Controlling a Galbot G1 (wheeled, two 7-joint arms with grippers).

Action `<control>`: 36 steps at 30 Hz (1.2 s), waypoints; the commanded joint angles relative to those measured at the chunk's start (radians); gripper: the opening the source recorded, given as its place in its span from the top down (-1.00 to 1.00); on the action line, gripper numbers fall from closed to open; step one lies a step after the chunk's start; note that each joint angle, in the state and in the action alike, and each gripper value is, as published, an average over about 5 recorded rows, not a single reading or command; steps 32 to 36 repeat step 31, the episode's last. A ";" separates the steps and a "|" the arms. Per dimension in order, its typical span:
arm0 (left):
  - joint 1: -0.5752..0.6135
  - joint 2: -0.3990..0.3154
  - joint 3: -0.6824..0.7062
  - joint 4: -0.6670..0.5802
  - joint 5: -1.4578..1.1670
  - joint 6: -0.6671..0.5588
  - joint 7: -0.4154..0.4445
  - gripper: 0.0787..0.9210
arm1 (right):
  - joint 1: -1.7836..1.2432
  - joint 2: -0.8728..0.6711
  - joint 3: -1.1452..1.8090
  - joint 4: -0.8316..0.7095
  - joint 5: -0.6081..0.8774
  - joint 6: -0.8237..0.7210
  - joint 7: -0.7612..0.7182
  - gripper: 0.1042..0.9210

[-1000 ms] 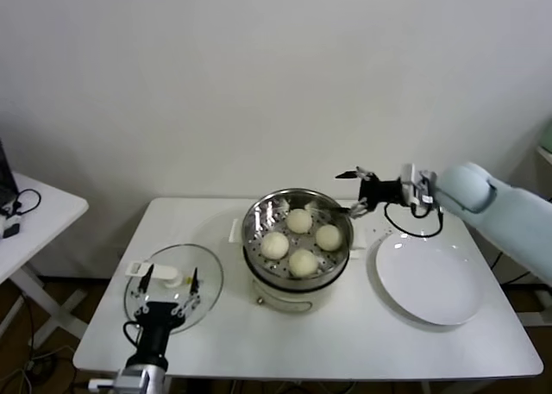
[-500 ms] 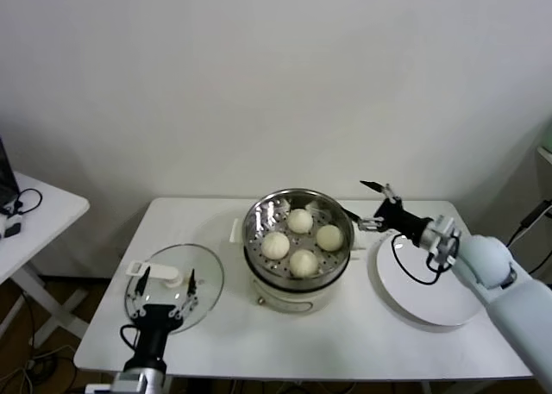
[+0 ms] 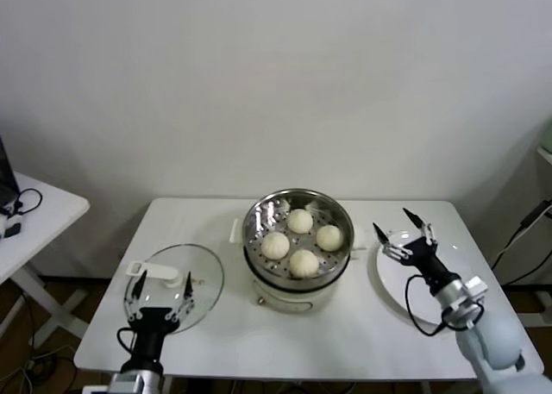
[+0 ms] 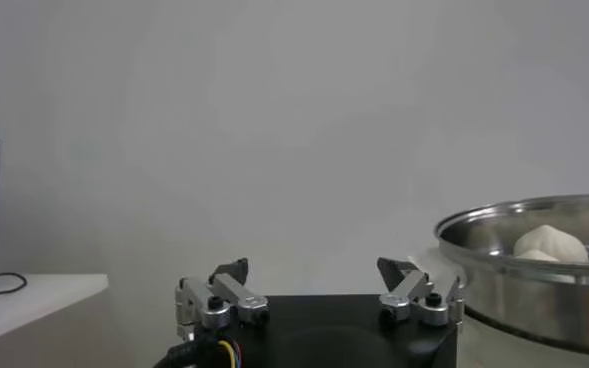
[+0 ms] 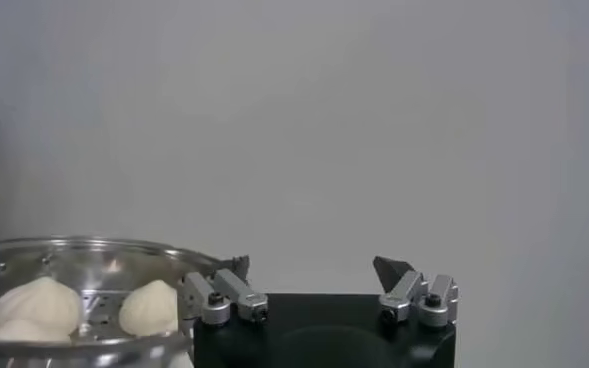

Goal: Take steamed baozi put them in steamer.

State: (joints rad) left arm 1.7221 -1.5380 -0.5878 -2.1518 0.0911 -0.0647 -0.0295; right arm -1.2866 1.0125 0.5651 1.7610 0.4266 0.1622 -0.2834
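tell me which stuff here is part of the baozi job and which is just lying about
Part of the job:
- four steamed baozi, all lying in the steamer
- steamer on its cream cooker base
- right tool, open, over the white plate
- left tool, open, over the glass lid

Just lying about:
- white plate
- glass lid
- side table

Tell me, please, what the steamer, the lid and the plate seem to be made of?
The steamer looks like polished steel: mirror-bright wall, perforated floor. The lid seems to be clear glass, since the table shows through it, with a white, probably plastic, handle. The plate is glossy white, ceramic or melamine; I cannot tell which.
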 commanded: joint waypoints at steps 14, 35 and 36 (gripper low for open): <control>-0.012 -0.009 -0.011 -0.005 -0.033 0.015 0.005 -0.77 | -0.243 0.238 0.106 0.047 0.020 0.080 0.038 -0.76; -0.041 -0.002 -0.040 0.003 -0.059 0.010 0.009 -0.77 | -0.251 0.246 0.120 0.042 0.013 0.085 0.021 -0.76; -0.041 -0.002 -0.040 0.003 -0.059 0.010 0.009 -0.77 | -0.251 0.246 0.120 0.042 0.013 0.085 0.021 -0.76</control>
